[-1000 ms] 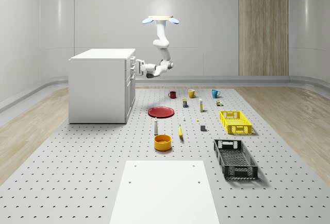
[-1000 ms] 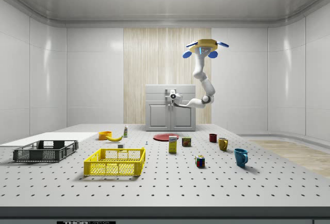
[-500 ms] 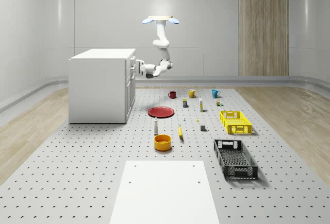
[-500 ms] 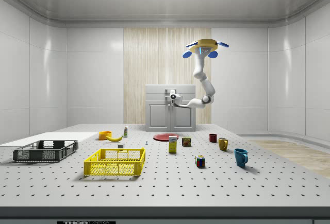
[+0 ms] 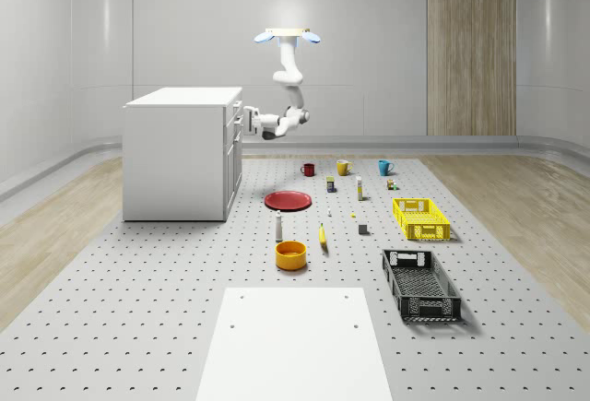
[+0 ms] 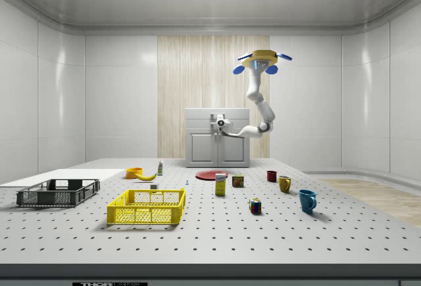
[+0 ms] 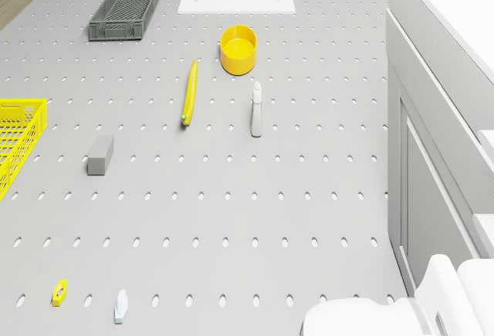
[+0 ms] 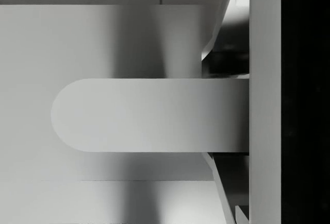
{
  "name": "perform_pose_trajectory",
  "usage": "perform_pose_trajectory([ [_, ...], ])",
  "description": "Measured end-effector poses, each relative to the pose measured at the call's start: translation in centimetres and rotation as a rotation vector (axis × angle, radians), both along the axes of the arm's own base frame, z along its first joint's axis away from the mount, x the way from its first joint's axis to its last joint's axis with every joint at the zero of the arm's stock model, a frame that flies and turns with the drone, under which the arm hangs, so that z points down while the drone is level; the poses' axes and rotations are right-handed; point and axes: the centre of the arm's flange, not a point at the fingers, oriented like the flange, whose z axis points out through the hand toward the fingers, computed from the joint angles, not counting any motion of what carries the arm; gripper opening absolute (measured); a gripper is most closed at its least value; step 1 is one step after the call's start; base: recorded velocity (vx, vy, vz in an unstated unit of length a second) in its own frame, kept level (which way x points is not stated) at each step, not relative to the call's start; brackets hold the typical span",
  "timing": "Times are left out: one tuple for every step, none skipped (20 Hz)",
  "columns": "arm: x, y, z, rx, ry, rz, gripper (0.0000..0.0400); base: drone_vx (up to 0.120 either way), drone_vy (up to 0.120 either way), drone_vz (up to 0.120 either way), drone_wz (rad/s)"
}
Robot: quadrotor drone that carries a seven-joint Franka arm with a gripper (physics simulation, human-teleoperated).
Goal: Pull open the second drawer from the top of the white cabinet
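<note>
1. Standing rigid and heavy just ahead of the gripper: white cabinet.
2. Hovering above and behind the gripper: drone.
3. Sliding stiffly, probably: second drawer.
4. Filling the wrist view at close range: rounded handle; best hold mid-bar.
5. Finger state: cannot tell.

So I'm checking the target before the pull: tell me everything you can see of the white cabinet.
The white cabinet is a plain boxy unit with a flat top, matte and painted-looking, standing upright on the perforated table near its far end, at the whole-scene view's left. Its front, facing that view's right, carries stacked drawers with handles; the wrist view shows one rounded handle close up. The hand is at the upper drawers, and the drone hovers beside the cabinet.
</note>
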Motion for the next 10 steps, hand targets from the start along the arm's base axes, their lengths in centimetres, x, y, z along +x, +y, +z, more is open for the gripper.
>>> perform_pose_trajectory([
  [0.0, -0.2, 0.0, 0.0, 0.0, 0.0, 0.0137, 0.0, 0.0, 0.0, 0.0],
  [0.0, -0.4, 0.0, -0.001, -0.005, 0.0, 0.0138, 0.0, 0.0, 0.0, 0.0],
  [0.0, -0.6, 0.0, -0.001, -0.005, 0.0, 0.0138, 0.0, 0.0, 0.0, 0.0],
  [0.0, -0.7, 0.1, -0.005, -0.013, 0.001, 0.0146, 0.0, 0.0, 0.0, 0.0],
  [0.0, -0.9, 0.1, -0.003, -0.017, 0.001, 0.014, 0.0, 0.0, 0.0, 0.0],
  [0.0, -1.2, 0.1, -0.002, -0.005, 0.001, 0.014, 0.0, 0.0, 0.0, 0.0],
  [0.0, -1.4, 0.1, -0.002, -0.006, 0.001, 0.014, 0.0, 0.0, 0.0, 0.0],
  [0.0, -1.7, 0.1, -0.002, -0.007, 0.001, 0.014, 0.0, 0.0, 0.0, 0.0],
  [-0.1, -1.9, 0.2, -0.01, -0.014, 0.001, 0.0156, 0.0, 0.0, 0.0, 0.0],
  [0.0, -2.1, -0.2, -0.005, -0.037, 0.0, 0.0144, 0.0, 0.0, 0.0, 0.0],
])
